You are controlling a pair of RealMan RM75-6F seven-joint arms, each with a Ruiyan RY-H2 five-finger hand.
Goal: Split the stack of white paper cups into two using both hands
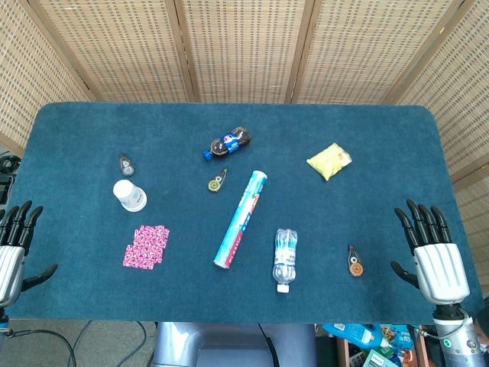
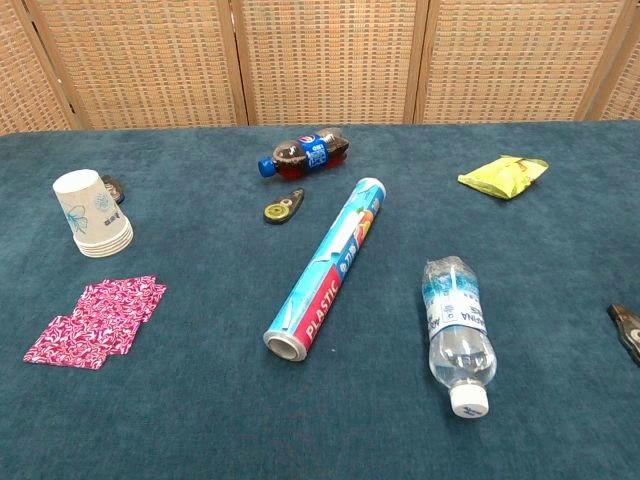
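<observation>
A stack of white paper cups (image 1: 130, 195) stands upside down on the blue table at the left; the chest view shows the stack (image 2: 92, 214) with a pale blue print on its side. My left hand (image 1: 14, 243) hovers above the table's left edge, fingers spread, well left of the cups and holding nothing. My right hand (image 1: 433, 251) hovers above the right edge with its fingers apart and empty, far from the stack. Neither hand shows in the chest view.
A pink patterned cloth (image 1: 147, 246) lies just in front of the cups. A plastic-wrap roll (image 1: 240, 219), a water bottle (image 1: 284, 258), a cola bottle (image 1: 228, 143) and a yellow packet (image 1: 329, 160) lie across the middle and right. Small tape dispensers (image 1: 354, 261) are scattered about.
</observation>
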